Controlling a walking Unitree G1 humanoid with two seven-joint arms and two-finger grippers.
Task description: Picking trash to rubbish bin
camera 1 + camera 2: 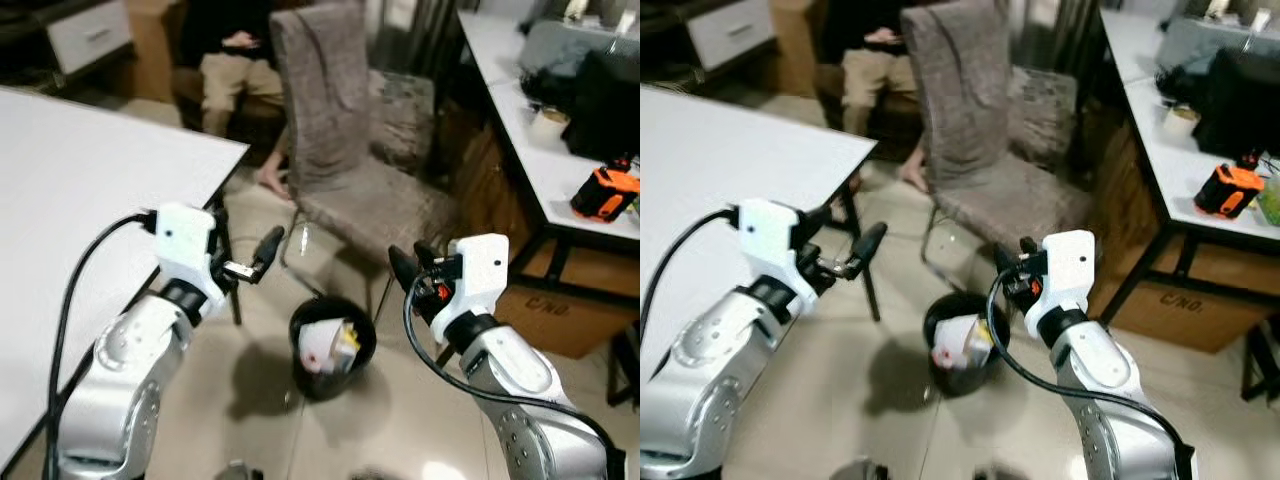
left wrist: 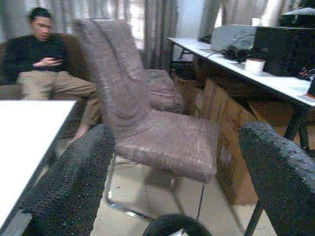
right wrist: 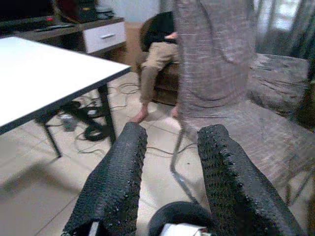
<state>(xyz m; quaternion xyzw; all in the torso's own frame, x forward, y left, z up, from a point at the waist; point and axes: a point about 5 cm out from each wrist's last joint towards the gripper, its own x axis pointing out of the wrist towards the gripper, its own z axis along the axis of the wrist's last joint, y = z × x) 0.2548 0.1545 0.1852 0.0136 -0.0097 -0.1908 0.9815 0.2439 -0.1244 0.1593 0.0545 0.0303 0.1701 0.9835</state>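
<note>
While both arms hover over the tiled floor, I see my left gripper [image 2: 172, 167] spread wide, holding nothing, its fingers [image 2: 74, 182] apart near the white table [image 1: 70, 190] on the left. Between the two grippers, slightly nearer, sits one black rubbish bin [image 1: 305, 375] on the floor, already holding crumpled white trash [image 1: 320, 345] with a yellow scrap beside it. My right gripper [image 3: 170, 172] stands just right of the bin, its fingers [image 3: 224, 172] narrowly apart and empty. Farther off I count two grey fabric chairs [image 1: 340, 130], one person [image 1: 235, 60] seated behind them, and one long desk [image 1: 540, 150] on the right.
</note>
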